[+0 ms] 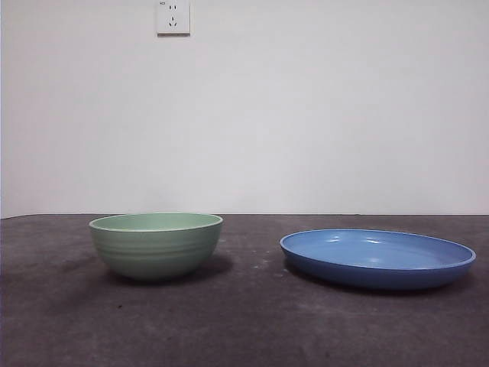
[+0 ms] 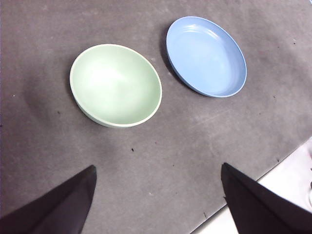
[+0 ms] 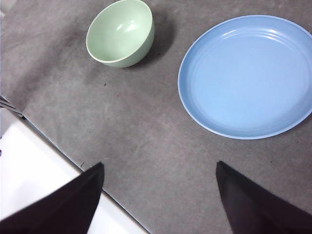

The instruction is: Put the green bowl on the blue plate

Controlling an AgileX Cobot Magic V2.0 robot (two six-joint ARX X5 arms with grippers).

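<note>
Green bowl (image 1: 156,245) and blue plate (image 1: 377,258) sit well apart on the dark mat (image 1: 244,329), both empty, the bowl upright and untouched. Nothing of the task appears done: the bowl has yet to be gripped, lifted and set on the plate. Neither arm shows in the front view. Left gripper (image 2: 158,200) hangs high above the mat near the bowl, jaws spread wide and holding nothing; right gripper (image 3: 160,195) hangs likewise, nearer the plate, jaws spread, empty.
</note>
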